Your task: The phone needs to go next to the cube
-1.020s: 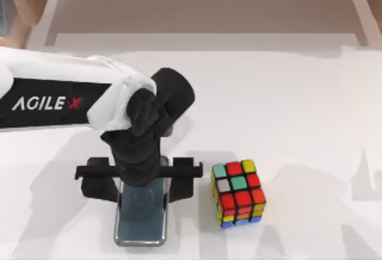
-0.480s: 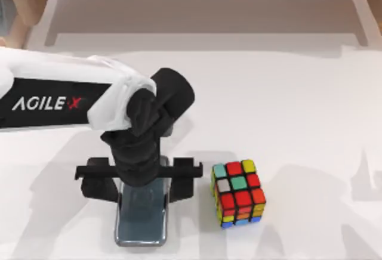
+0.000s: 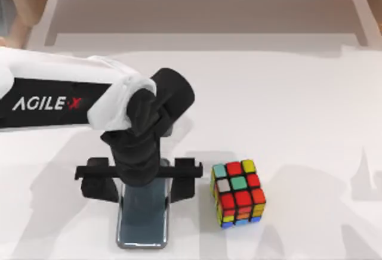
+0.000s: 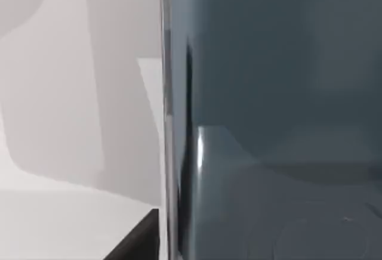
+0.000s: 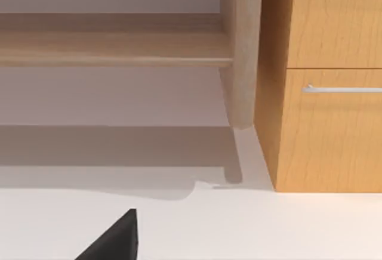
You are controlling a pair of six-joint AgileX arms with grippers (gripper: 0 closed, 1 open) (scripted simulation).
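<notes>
Left pincer (image 3: 143,189): mine, low over the slim dark blue-grey phone (image 3: 142,224) with silvery edges; fingers apparently clamped on its sides (hidden, so a guess).
Phone: on the white table (image 3: 298,111), just left of the multicoloured puzzle cube (image 3: 238,192).
Right pincer: parked; grip unknowable.

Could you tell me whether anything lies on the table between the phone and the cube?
Nothing visible does. In the top view the phone lies under the left gripper, and a strip of bare white table separates it from the cube to its right.
</notes>
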